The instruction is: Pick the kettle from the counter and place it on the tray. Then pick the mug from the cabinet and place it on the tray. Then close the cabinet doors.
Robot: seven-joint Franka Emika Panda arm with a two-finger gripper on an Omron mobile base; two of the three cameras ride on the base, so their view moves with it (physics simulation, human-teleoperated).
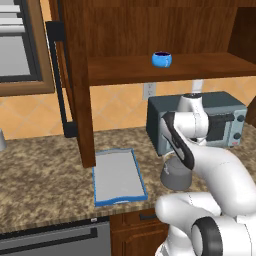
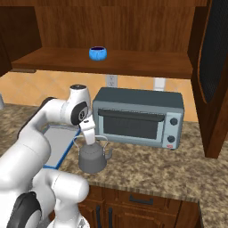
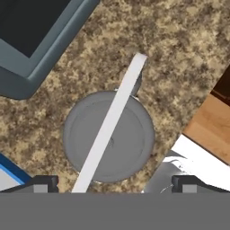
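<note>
Directly below the wide-open gripper (image 3: pixel 112 186) sits the kettle (image 2: pixel 93 159), on the counter (image 2: pixel 178 169) between tray (image 1: pixel 119 176) and toaster oven (image 2: pixel 139 116).
Its thin arched handle (image 3: pixel 111 122) could slip between the fingers if they descend off-centre, nudging the kettle toward the oven.

The left and right base views look forward and down from behind the white arm, sharing the speckled brown granite counter (image 1: pixel 40 165), the squat dark grey kettle (image 2: pixel 92 158) and the grey toaster oven (image 2: pixel 139 116). The hand view looks straight down, close, the kettle centred just beyond the spread jaws.
</note>
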